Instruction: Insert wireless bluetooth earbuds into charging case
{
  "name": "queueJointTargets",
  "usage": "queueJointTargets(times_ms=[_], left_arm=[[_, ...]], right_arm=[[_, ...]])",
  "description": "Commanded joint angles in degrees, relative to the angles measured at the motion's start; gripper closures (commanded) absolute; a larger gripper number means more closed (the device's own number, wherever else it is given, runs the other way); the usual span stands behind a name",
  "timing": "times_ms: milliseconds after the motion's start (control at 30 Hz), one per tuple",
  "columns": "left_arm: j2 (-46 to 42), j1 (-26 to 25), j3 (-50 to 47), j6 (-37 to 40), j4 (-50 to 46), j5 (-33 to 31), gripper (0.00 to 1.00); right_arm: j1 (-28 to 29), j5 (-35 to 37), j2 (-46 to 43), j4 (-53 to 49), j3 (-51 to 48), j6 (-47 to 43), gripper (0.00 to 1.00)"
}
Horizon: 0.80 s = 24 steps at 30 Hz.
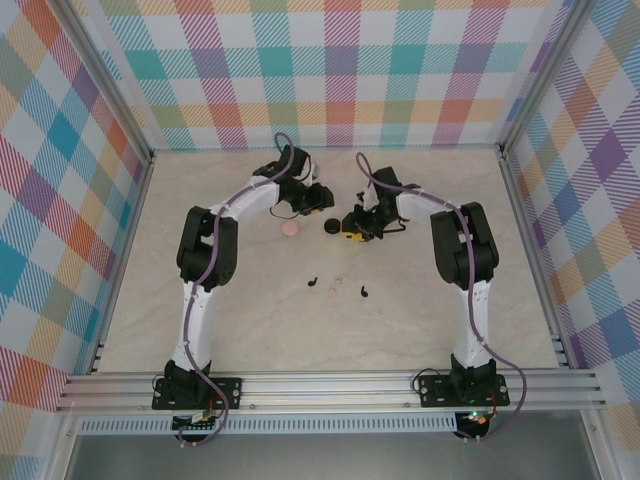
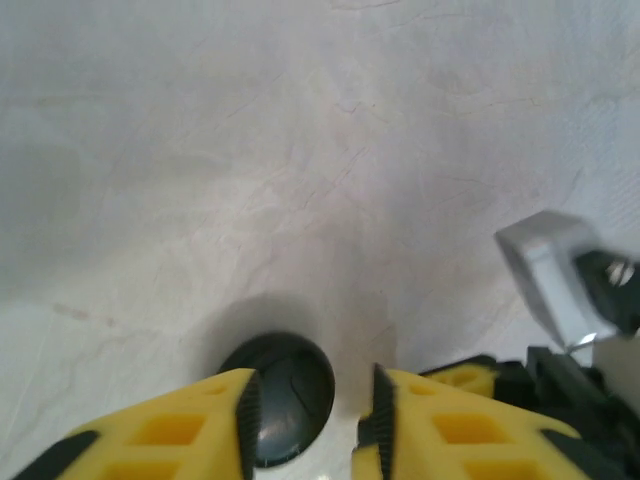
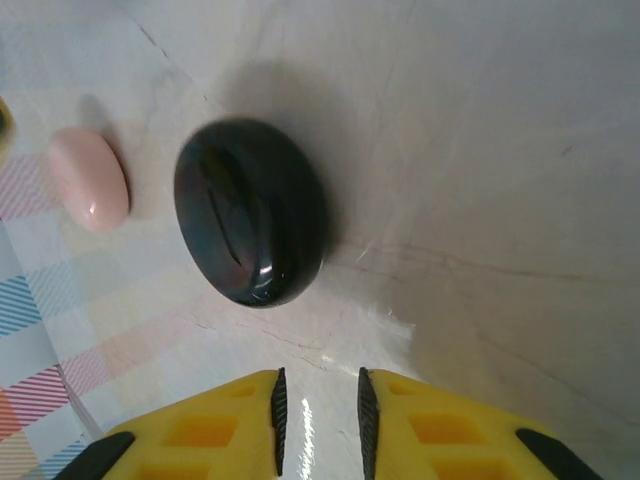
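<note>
Seen from overhead, a pale, marble-patterned table (image 1: 430, 310) sits inside walls (image 1: 340, 70) of pastel plaid, with an aluminium rail (image 1: 330, 385) along the near edge.

From the left, the left arm curves inward. The left gripper (image 1: 320, 206) hangs behind and to the right of the charging case (image 1: 290, 228), a small salmon-pink puck on the table, and does not touch it. Just right of the case lies a black round puck (image 1: 329, 227). Right of that, close beside it, is the right gripper (image 1: 348, 229). Nearer the arm bases, the left earbud (image 1: 312, 283) and the right earbud (image 1: 364, 292) lie loose on the table. They are apart from each other and well apart from the case and both grippers.

The left wrist camera adds detail. The left gripper (image 2: 312, 400) has its yellow fingers a narrow gap apart, holding nothing. The black puck (image 2: 295, 385) lies on the table at the left fingertip, partly hidden by it.

In the right wrist camera, the right gripper (image 3: 320, 395) is also narrowly parted and empty. The glossy black puck (image 3: 250, 225) lies ahead of it. The pink case (image 3: 90, 178) lies to the left, near the black puck but not touching it. The case is closed.
</note>
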Motion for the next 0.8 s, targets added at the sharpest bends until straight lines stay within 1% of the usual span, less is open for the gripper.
queueJointTargets(times_ms=[0,67,100,167,200,433,767], left_arm=[[4.34,1.03,4.37,2.11,-4.62,1.35,0.71],[5.71,1.03,5.97,2.00,-5.69,0.46,0.82],[6.18,0.99,6.19,1.85,-5.94,-0.07,0.85],[6.61,0.98,6.19,1.67,-5.99,-0.50,0.86],[6.83,1.02,6.19,1.55,-6.21,-0.47,0.88],[6.07,0.77,3.24,1.62,-6.30,-0.22,0.90],[2.32,-0.02,-1.83,2.67,-5.91,-0.40,0.90]], right_arm=[[1.34,0.62,-2.07,3.16,-1.10,2.54,0.73],[1.65,1.48,-1.88,3.22,-1.03,3.01,0.76],[1.75,1.82,-1.78,3.08,-0.78,3.20,0.78],[1.86,3.10,-1.38,2.48,-0.17,3.47,0.80],[1.84,3.73,-1.22,2.05,0.15,3.55,0.80],[1.84,7.15,0.17,-0.76,2.68,3.13,0.83],[1.84,9.61,2.16,-4.54,7.16,1.00,0.82]])
